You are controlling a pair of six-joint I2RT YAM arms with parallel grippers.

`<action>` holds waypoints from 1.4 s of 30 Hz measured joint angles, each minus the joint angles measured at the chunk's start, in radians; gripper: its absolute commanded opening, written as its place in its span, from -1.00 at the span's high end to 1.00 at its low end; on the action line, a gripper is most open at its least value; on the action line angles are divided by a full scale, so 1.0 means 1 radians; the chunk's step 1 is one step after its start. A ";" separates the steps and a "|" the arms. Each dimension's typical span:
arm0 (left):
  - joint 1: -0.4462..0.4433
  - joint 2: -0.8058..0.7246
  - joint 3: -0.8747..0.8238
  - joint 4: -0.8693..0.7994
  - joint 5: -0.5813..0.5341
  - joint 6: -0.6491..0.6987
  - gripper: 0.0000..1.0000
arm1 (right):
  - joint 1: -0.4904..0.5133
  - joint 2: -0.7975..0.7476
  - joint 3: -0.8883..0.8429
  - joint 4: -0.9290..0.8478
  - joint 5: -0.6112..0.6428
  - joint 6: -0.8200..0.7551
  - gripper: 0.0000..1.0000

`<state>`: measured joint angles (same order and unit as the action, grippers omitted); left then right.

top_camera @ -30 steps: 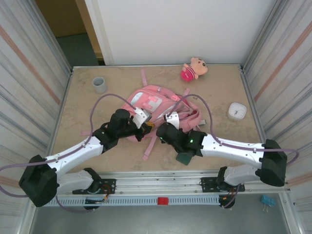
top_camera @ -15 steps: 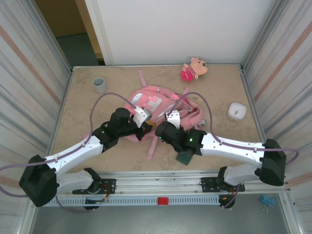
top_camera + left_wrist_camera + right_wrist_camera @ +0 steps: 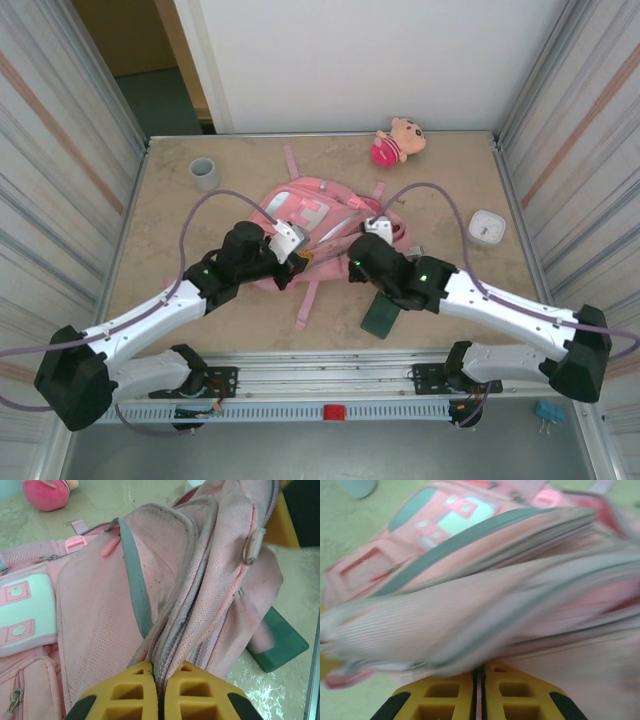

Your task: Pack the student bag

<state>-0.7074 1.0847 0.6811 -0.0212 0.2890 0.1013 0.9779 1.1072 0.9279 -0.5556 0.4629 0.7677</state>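
Right pincer (image 3: 479,673) went from part open to nearly closed at a fold of the student bag (image 3: 310,215). Right arm swung off the bag's near edge toward the far right of the worktop (image 3: 460,160); its wrist now sits over the bag's right edge, with the forearm stretched out and the elbow end pushed further right. The purple cable (image 3: 440,190) loop followed it to the right. The bag's right half got pulled and bunched, so its outline is narrower there. Dark green flat item (image 3: 381,316) by the near edge was half under the right arm and is now mostly uncovered.
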 measured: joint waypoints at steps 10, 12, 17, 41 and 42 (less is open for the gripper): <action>0.008 -0.008 -0.003 -0.005 0.022 -0.038 1.00 | 0.010 -0.060 -0.024 0.019 -0.199 -0.060 0.01; 0.008 -0.008 -0.003 0.003 0.031 -0.066 1.00 | 0.047 -0.063 -0.024 0.048 -0.222 -0.027 -0.08; 0.008 0.011 -0.003 0.023 0.054 -0.134 1.00 | 0.093 -0.029 -0.029 0.120 -0.226 0.059 -0.12; 0.014 0.032 0.004 0.056 0.086 -0.188 1.00 | 0.115 0.175 0.121 -0.018 0.071 0.114 0.71; 0.014 0.032 0.004 0.056 0.086 -0.188 1.00 | 0.115 0.173 0.121 -0.018 0.068 0.113 0.72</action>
<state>-0.6930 1.1168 0.6853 0.0349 0.3752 -0.0868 1.0927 1.2800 1.0489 -0.5732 0.5312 0.8810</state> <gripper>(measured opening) 0.067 0.159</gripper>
